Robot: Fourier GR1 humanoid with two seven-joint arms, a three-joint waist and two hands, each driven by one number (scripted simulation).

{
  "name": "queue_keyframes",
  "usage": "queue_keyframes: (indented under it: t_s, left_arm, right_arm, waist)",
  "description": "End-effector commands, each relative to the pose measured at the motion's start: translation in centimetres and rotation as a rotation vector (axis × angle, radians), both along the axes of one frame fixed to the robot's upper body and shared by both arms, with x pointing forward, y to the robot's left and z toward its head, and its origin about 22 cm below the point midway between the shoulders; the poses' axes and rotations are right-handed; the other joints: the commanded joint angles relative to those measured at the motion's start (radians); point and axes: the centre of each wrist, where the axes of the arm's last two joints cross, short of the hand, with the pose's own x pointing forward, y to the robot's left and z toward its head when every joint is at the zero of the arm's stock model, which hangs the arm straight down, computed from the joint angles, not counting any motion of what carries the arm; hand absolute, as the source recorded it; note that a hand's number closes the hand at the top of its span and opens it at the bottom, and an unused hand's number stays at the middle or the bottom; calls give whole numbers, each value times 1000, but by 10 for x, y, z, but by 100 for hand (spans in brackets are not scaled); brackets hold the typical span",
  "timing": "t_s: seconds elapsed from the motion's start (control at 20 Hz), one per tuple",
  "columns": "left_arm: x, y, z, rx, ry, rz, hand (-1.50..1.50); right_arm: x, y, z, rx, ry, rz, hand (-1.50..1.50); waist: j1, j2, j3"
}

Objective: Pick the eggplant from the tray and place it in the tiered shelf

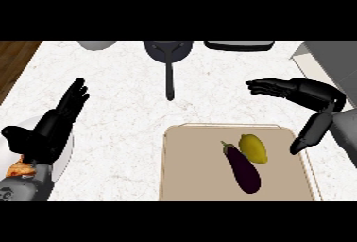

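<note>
While eggplant (242,168) lies on tray (190,163) w/ lemon (254,148), right hand (307,97) hovers open.

The top edge cuts off a grey bowl (97,44), a dark pan (168,50) and a black dish (239,45); the left hand (43,132) hides most of a white plate (67,150).

A kitchen is shown. A white speckled counter (125,118) fills most of the view, with a strip of wooden floor (15,61) seen past its left edge. A dark pan (168,51) with a long handle is laid at the far side, between a grey bowl (97,45) and a dark tray-like item (238,45). Food is set out: an eggplant (243,169) and a lemon (253,148) on a beige tray (188,165), and a plate (64,156) at the left.
</note>
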Motion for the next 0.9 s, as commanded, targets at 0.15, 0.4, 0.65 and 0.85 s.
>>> queue_keyframes:
  t_s: [0.15, 0.4, 0.65, 0.85]
  left_arm:
    - [-12, -1, -15, -10, 9, -4, 0]
    - [-10, 7, -3, 1, 9, 25, 0]
    - [-9, 10, 0, 1, 15, 34, 0]
    - [-7, 21, -4, -11, 22, 37, 0]
  right_arm:
    - [8, 10, 9, -49, -9, 238, -150]
    - [-1, 49, -8, -129, -111, 270, -150]
    - [-11, 49, -18, -239, -204, 310, -150]
    - [-14, 76, -32, -258, -227, 325, -150]
  waist:
    - [-7, -1, -2]
    - [-25, -7, -2]
    - [-31, -8, -3]
    - [-36, -10, -4]
